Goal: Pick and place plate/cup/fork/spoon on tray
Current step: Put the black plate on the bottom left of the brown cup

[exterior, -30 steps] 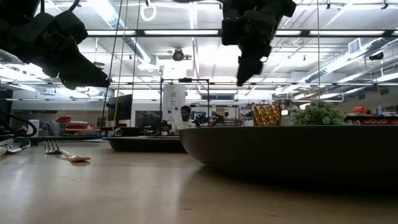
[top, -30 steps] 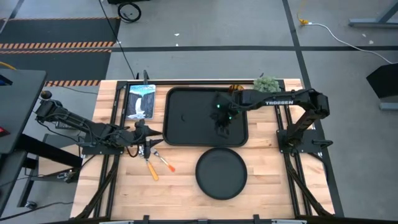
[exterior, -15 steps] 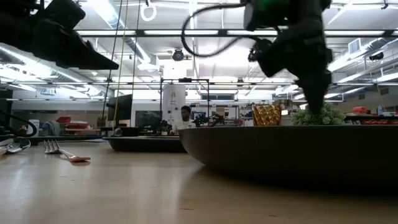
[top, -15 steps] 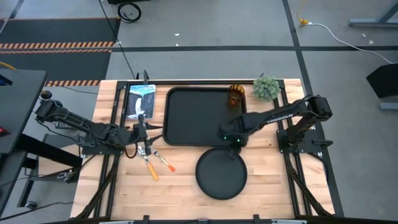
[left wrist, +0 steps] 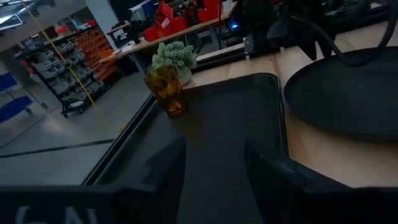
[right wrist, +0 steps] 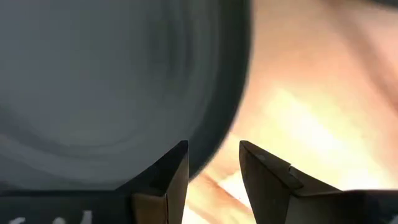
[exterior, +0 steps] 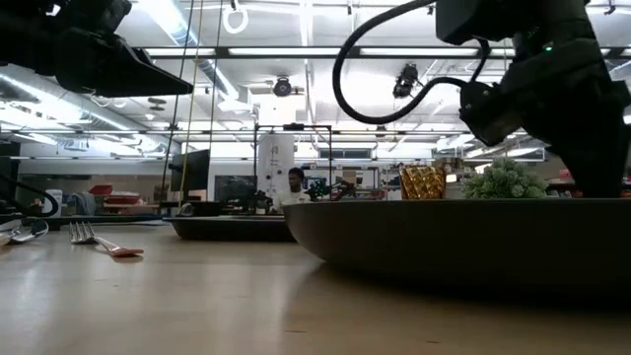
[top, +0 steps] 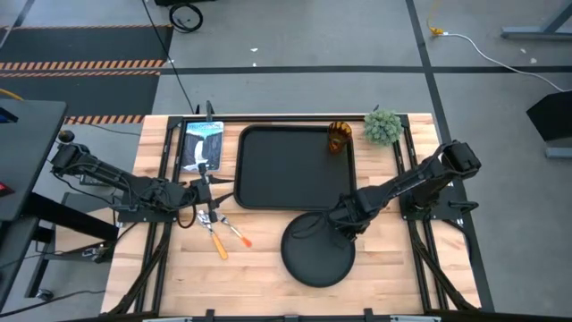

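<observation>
The round black plate lies flat on the wood near the table's front edge. My right gripper is open, low over the plate's far right rim. One finger is over the plate and the other over the wood; I see no touch. The amber cup stands upright in the far right corner of the black tray. The fork and the spoon lie on the wood left of the plate. My left gripper is open and empty, with its fingertips at the tray's left edge.
A small green plant stands at the far right, beside the tray and the cup. A picture card lies left of the tray. Bare wood shows right of the plate and along the front edge. A person sits far off in the room.
My right gripper has gone from above the tray toward the table's near edge and down to the plate's far right rim. The cup, earlier hidden by that arm, now shows standing on the tray. My left gripper has risen a little.
</observation>
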{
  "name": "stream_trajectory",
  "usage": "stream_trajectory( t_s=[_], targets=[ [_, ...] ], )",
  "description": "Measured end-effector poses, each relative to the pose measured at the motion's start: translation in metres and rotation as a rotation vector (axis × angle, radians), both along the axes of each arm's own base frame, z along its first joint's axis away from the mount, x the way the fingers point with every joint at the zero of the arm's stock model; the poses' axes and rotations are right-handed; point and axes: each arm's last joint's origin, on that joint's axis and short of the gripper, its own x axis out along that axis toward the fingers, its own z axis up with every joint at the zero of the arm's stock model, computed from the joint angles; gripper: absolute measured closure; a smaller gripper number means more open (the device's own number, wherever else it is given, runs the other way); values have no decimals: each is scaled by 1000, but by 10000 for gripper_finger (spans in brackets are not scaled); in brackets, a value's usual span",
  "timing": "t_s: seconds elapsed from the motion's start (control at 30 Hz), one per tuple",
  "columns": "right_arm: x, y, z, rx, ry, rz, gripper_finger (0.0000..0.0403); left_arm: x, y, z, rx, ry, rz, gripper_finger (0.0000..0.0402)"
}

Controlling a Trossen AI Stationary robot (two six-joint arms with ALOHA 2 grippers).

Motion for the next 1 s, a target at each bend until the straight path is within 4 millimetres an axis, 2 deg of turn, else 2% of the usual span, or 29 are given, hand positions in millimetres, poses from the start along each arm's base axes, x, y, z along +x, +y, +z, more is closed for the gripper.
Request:
stream_trajectory(
  t_s=[0.4,0.53,0.87,1.0],
  targets=[
    [-5,2,-19,51,-44,-25,261,0,0,0,14,4,-2,230],
    [-5,2,-19,52,-47,-16,288,0,0,0,14,4,-2,230],
    [-4,2,-19,60,-41,-37,384,0,0,0,16,4,-3,230],
    [-4,2,-19,62,-38,-46,394,0,0,0,15,4,-3,230]
  ],
)
